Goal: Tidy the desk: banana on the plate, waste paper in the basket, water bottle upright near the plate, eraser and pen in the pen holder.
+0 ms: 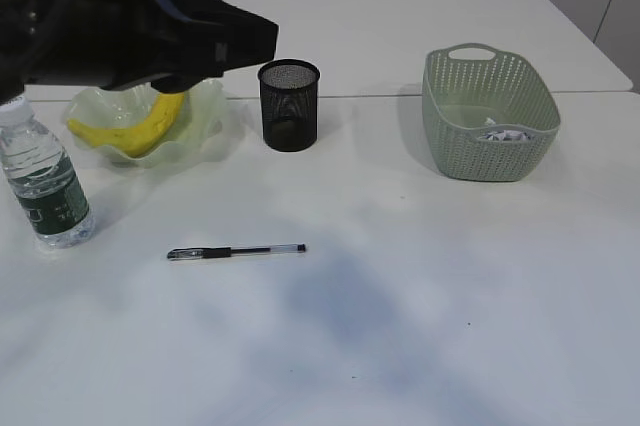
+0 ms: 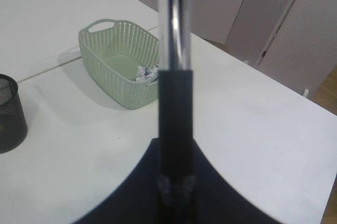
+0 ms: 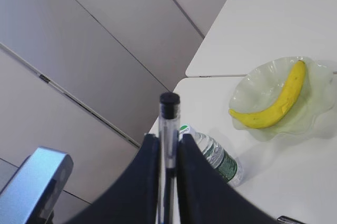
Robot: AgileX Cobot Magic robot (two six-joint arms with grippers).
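In the left wrist view my left gripper is shut on a pen with a silver end and black grip. In the right wrist view my right gripper is shut on a clear-barrelled pen with a black end. The exterior view shows a pen lying on the table and a dark arm at upper left, jaws hidden. The banana lies on the pale green plate. The water bottle stands upright left of the plate. The black mesh pen holder stands right of it. No eraser shows.
The green basket at the right holds crumpled paper; it also shows in the left wrist view. A seam between two tables runs behind the plate and holder. The right arm is out of the exterior view.
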